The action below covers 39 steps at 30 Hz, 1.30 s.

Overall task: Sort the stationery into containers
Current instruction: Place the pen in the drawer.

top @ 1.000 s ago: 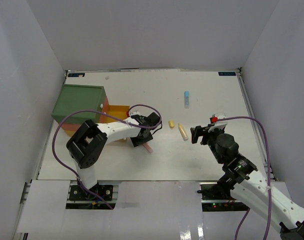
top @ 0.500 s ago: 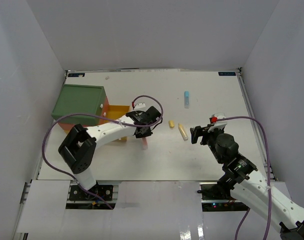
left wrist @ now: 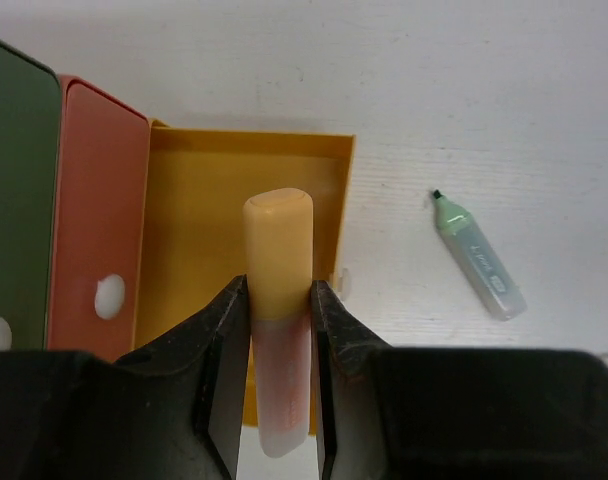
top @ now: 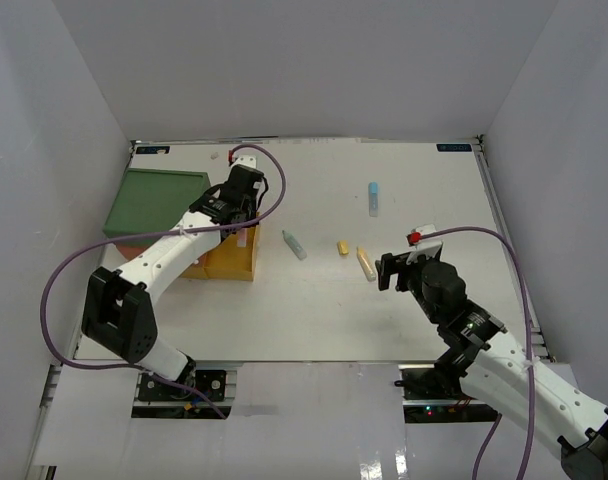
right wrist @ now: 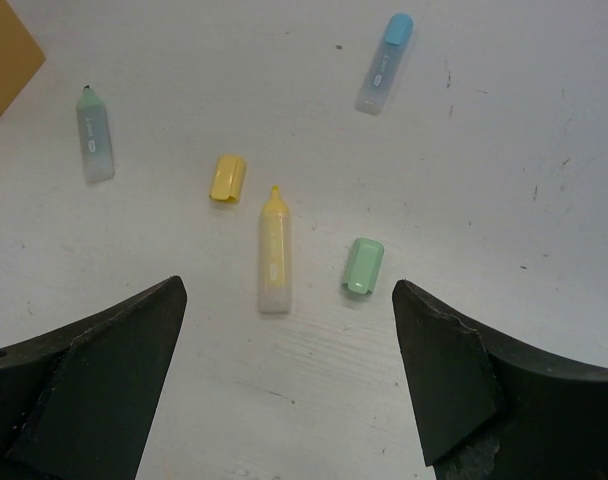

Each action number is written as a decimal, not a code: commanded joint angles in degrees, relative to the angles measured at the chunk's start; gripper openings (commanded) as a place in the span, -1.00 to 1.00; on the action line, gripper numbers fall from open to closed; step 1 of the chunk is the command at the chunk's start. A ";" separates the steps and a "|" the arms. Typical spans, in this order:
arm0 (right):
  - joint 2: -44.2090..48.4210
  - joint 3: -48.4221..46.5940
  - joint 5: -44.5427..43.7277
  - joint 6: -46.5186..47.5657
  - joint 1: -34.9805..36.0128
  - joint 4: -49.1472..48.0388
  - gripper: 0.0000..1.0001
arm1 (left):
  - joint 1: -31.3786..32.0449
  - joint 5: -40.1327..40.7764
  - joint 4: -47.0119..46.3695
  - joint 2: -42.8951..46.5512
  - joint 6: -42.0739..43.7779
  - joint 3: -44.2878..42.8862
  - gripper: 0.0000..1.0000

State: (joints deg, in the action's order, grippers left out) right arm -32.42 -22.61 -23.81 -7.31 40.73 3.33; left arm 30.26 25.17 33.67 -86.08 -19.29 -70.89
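White table (top: 404, 190), left side: left gripper (left wrist: 279, 288), clamping an orange-capped pink highlighter (left wrist: 278, 240), should centre over the open yellow plastic drawer (left wrist: 189, 220) before releasing; right gripper (right wrist: 284, 295) gapes empty.

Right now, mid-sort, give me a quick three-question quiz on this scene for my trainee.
1. True or false: the left end effector is shut on an orange-capped highlighter above the open yellow drawer.
2. How many loose caps lie on the table?
3. Fill in: the right end effector has its jaws ___.
Key: 1 true; 2 two, the yellow cap and the green cap; 3 open.
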 commanded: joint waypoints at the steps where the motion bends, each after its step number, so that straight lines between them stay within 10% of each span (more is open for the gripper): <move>1: -1.23 -2.87 0.26 -0.15 -0.04 -1.31 0.80 | -1.69 -2.92 -3.34 -1.27 9.87 0.05 -0.46; 24: -46.57 -33.01 5.17 -5.26 -16.99 0.89 0.80 | -6.00 -21.91 -0.02 -3.04 7.25 -11.88 0.89; 39: -82.17 -63.95 10.63 -2.00 -21.13 5.54 0.91 | -11.18 -19.02 5.63 -0.23 7.69 -26.42 0.96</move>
State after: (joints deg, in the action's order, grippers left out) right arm -112.42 -82.13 -14.09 -9.63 20.14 7.68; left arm 21.26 4.08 39.16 -90.91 -11.42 -98.32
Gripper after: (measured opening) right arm 0.952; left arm 0.979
